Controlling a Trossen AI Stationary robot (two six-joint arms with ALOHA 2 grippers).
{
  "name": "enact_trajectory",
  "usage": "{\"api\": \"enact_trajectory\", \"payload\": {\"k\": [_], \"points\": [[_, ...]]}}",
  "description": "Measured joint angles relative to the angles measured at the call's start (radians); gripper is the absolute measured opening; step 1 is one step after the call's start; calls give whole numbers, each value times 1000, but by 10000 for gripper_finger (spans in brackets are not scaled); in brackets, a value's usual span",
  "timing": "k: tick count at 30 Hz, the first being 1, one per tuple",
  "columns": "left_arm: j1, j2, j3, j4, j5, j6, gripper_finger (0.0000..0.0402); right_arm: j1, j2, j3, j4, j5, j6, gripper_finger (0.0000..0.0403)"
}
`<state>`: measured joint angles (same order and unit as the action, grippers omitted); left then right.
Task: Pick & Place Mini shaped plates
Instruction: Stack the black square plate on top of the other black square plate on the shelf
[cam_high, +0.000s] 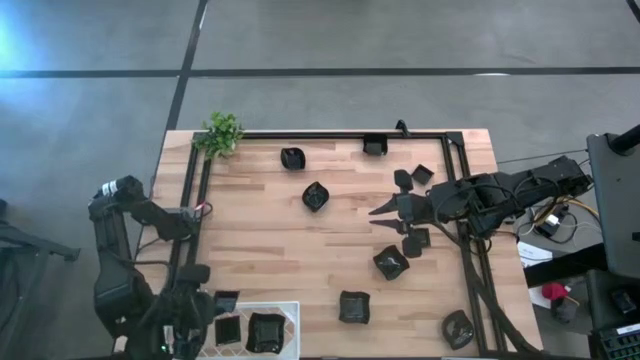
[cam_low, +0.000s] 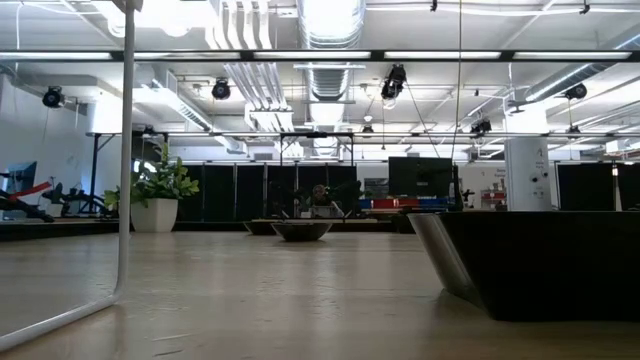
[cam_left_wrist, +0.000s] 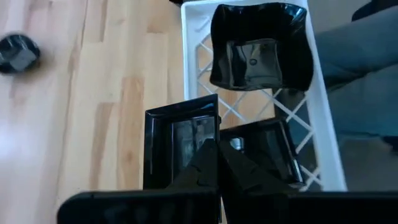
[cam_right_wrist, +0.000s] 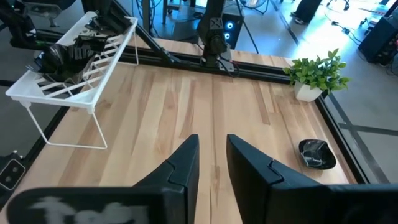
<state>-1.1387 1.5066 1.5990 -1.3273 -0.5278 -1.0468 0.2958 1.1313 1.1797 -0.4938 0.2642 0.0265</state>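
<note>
High view: we count two plates racked, ~nine on surface; left fingers pinching square plate, right fingers nearly shut.

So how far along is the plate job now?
Done: a wavy plate and a squarish one lie in the white rack. In hand: the left gripper is shut on a square plate at the rack's edge. Left: about nine plates on the table; the nearly shut right gripper hovers among them.
</note>
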Motion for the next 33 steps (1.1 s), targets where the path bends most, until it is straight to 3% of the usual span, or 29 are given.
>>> {"api": "enact_trajectory", "payload": {"k": [6, 17, 33], "points": [[-3, 2, 0, 27, 101, -112, 0, -2, 0, 5, 3, 0, 0, 73], [-3, 2, 0, 182, 108, -156, 0, -2, -1, 8, 7, 27, -3, 76], [-1, 43, -37, 201, 97, -222, 0, -2, -1, 9, 7, 27, -10, 77]]}}
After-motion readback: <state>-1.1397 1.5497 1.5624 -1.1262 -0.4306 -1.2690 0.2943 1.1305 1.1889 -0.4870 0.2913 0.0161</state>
